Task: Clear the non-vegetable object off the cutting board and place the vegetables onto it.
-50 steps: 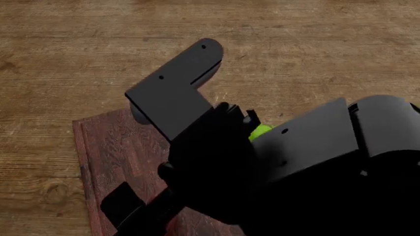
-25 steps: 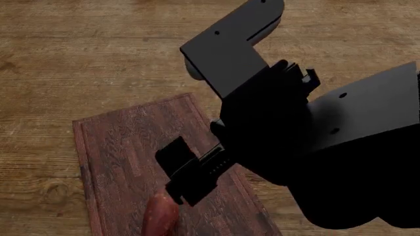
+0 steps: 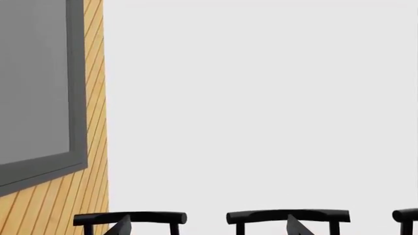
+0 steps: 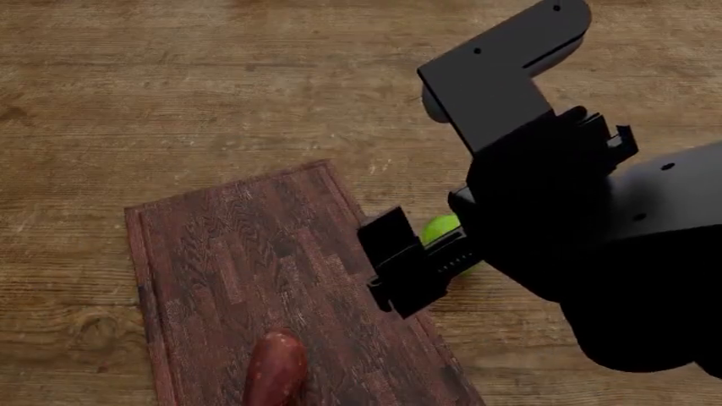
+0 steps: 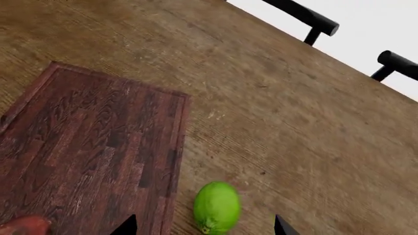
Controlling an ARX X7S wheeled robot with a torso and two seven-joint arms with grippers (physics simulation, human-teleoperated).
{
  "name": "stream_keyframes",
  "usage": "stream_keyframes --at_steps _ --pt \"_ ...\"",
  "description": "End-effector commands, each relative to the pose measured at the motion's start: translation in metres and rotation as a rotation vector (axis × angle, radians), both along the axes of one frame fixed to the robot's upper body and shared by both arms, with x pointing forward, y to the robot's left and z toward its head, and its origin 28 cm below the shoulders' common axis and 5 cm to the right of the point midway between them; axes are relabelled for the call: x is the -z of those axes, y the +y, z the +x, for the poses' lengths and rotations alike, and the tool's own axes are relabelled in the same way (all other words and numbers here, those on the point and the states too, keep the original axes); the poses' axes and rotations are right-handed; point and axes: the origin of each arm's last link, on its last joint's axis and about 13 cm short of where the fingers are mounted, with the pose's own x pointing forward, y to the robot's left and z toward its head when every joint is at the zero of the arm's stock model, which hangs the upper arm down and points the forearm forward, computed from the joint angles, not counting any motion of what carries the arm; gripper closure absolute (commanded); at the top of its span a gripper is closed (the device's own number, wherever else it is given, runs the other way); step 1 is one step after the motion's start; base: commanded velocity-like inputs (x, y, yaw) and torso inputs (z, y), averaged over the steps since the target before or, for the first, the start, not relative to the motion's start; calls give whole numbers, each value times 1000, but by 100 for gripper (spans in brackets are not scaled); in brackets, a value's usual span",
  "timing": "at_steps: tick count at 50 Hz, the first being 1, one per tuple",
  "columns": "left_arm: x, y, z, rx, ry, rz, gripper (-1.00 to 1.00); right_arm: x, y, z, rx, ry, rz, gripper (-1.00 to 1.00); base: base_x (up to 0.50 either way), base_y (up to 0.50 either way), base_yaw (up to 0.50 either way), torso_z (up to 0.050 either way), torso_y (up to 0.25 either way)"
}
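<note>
The right arm is seen in the head view as a large black mass reaching in from the lower right, with an angled black bracket standing at its upper end; the right gripper point(image 4: 408, 272) is held over the right edge of the cutting board point(image 4: 226, 254), just above that edge; its black fingers point(image 4: 390, 235) are pointed toward the board; in the right wrist view only two dark fingertips point(image 5: 126, 225) are caught, spread well apart, with the green lime between them; the left arm and left gripper are not shown in any view, and the left wrist camera is turned away from the board.
</note>
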Motion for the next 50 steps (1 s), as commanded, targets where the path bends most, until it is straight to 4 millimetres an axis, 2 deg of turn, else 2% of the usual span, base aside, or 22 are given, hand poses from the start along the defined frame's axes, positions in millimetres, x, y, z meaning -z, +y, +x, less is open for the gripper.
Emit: stream_keyframes --at_steps 1,9,22,26,38,40,41,50 --pt "-3 0 0 0 -6 -3 -100 10 -10 12 50 13 35 -100 0 0 0 0 0" --pt "-2 1 0 -9 -5 2 -100 25 -11 28 54 38 71 -100 0 0 0 0 0" --pt "-2 0 2 -9 0 6 -100 34 -19 51 107 58 83 -100 0 0 0 0 0" --pt "-3 2 2 -14 -2 6 -100 43 -21 60 119 71 80 -100 0 0 0 0 0" --pt "1 0 5 -10 5 8 -100 58 -18 78 102 132 126 -100 0 0 0 0 0" --pt "3 0 5 -8 11 11 -100 63 -17 81 102 142 110 -100 0 0 0 0 0" --pt "3 0 4 -9 12 14 -100 76 -16 90 105 186 160 -100 0 0 0 0 0" --pt "4 1 4 -11 12 13 -100 87 -14 90 101 209 175 -100 0 0 0 0 0"
